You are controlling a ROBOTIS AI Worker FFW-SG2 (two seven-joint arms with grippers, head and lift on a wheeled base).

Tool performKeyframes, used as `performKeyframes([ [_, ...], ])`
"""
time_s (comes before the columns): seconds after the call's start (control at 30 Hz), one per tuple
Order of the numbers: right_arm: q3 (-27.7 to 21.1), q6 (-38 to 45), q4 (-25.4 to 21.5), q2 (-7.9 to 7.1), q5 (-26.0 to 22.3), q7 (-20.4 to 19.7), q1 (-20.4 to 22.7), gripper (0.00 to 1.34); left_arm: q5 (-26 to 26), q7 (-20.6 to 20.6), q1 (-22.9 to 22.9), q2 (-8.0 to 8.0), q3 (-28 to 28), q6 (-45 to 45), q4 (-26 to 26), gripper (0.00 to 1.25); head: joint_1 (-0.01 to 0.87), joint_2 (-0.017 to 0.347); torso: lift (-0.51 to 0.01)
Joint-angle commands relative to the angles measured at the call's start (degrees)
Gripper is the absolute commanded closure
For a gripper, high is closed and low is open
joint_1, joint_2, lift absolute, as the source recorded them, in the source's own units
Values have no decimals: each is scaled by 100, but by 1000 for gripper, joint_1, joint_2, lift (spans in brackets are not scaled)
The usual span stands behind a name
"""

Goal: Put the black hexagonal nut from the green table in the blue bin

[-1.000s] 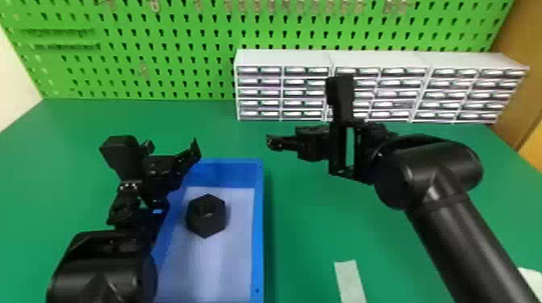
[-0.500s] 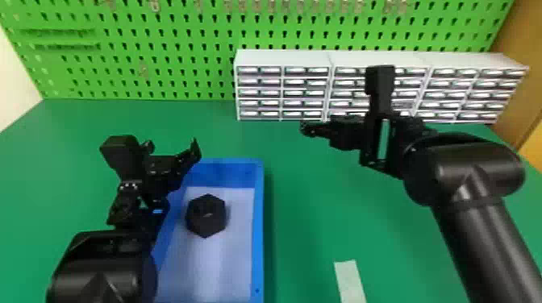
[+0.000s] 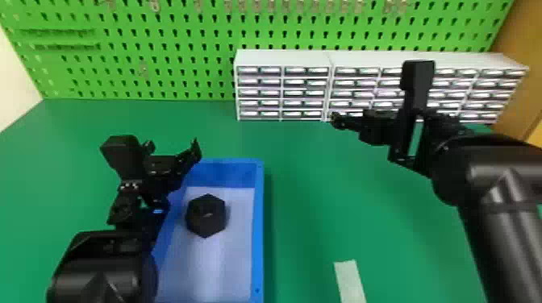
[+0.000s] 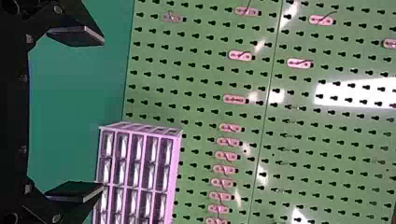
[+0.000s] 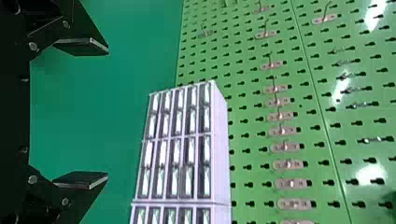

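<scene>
The black hexagonal nut (image 3: 206, 215) lies flat on the pale floor of the blue bin (image 3: 258, 233), toward its far end. My left gripper (image 3: 173, 151) is over the bin's far left corner, above and beside the nut without touching it. In the left wrist view that gripper (image 4: 77, 114) is open, its two fingers wide apart with nothing between them. My right gripper (image 3: 336, 121) is held up at the right, before the drawer cabinets and away from the bin. The right wrist view has this gripper (image 5: 81, 112) open and holding nothing.
White drawer cabinets (image 3: 282, 58) stand along the table's back edge, from the middle to the right. Behind them rises a green pegboard (image 3: 161, 52) with hooks. A pale strip (image 3: 350, 282) lies on the green table (image 3: 314, 209) near the front.
My right arm has moved to the right, away from the bin. The left arm and the nut have kept their places.
</scene>
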Motion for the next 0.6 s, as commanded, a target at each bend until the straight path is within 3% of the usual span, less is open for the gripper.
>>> performKeyframes([
  [0.0,-215,21,-131,-2,75,0,80,329,7,0,-4,0,-1,5,0,179,686,51,-97],
  [0.57,-1147,73,-632,-64,400,0,537,335,7,0,-4,0,-1,5,0,179,686,51,-97],
])
